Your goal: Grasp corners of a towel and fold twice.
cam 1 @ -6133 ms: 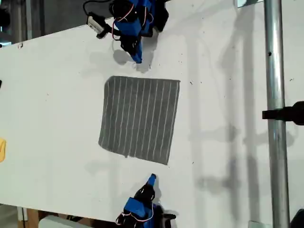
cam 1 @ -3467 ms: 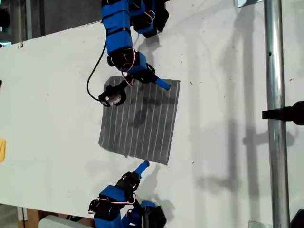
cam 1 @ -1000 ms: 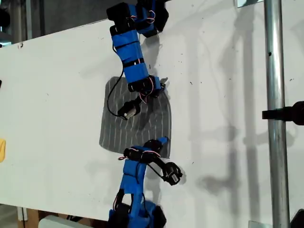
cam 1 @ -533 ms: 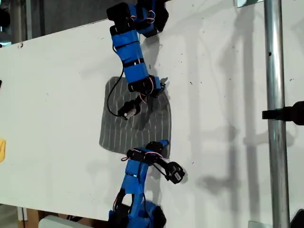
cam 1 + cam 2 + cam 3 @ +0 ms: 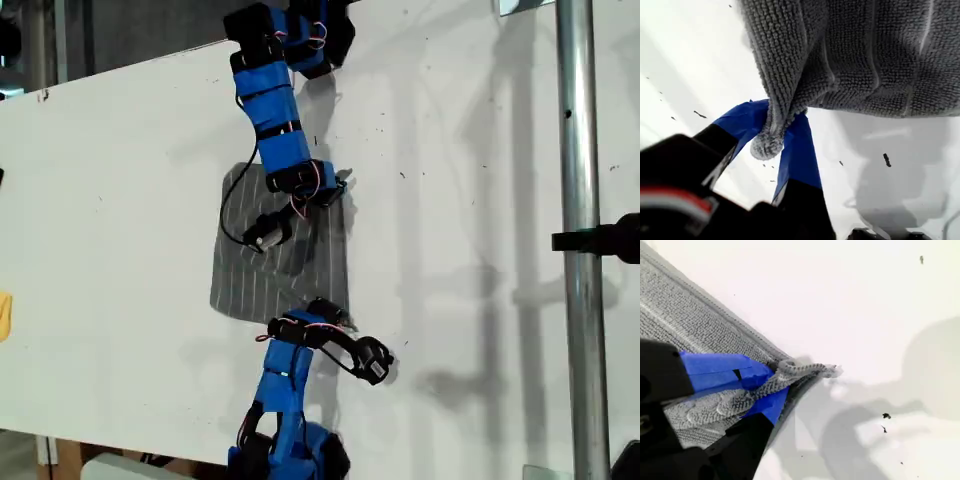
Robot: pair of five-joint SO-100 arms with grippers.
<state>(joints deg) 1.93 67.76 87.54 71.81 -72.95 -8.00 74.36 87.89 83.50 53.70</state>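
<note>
Grey striped towel (image 5: 250, 275) lies mid-table (image 5: 110, 200), its edge toward the exterior view's right raised. My first gripper (image 5: 776, 131) is clenched on one corner (image 5: 765, 147), my second gripper (image 5: 765, 385) on another; which arm is which seems unclear. Both bites look shallow, so uneven pulling may slip a corner free.

Exterior view: set high above, looking almost straight down on the white table (image 5: 120, 200), far enough to take in both blue arms, one entering at 12 o'clock and one at 6 o'clock, with the towel (image 5: 250, 290) between them. First wrist view: very close along my first gripper (image 5: 782, 132), facing pinched towel cloth and table. Second wrist view: equally close along my second gripper (image 5: 767, 387); all three views share the towel and tabletop.
</note>
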